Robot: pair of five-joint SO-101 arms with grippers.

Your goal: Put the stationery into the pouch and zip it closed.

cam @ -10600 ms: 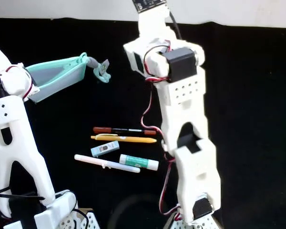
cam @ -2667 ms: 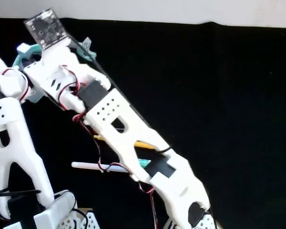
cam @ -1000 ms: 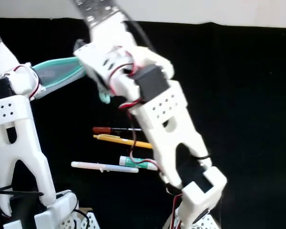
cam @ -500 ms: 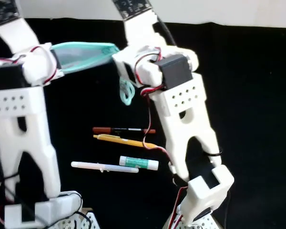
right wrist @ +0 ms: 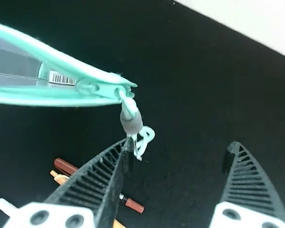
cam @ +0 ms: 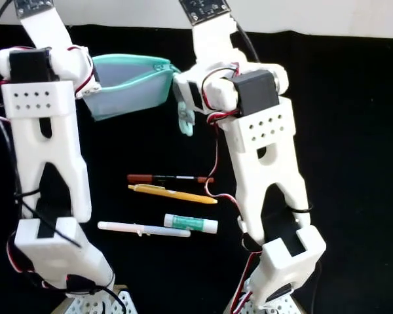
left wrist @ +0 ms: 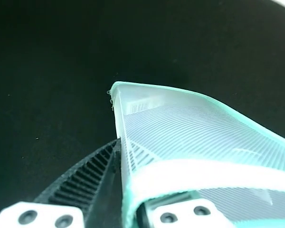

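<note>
The left hand [left wrist: 126, 161] has swung the pouch [cam: 131, 85] higher, gripping its end; the right hand [right wrist: 180, 145] hangs open beside the zip pull [right wrist: 131, 121], so four stationery items [cam: 173, 194] remain unpacked.

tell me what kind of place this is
Probably a robot test bench: left arm and right arm at a black table, a pouch held up, a yellow pen and others lying on it.

A barcode label [right wrist: 62, 77] shows between the pouch [right wrist: 19, 97] rims; no legible text.
</note>
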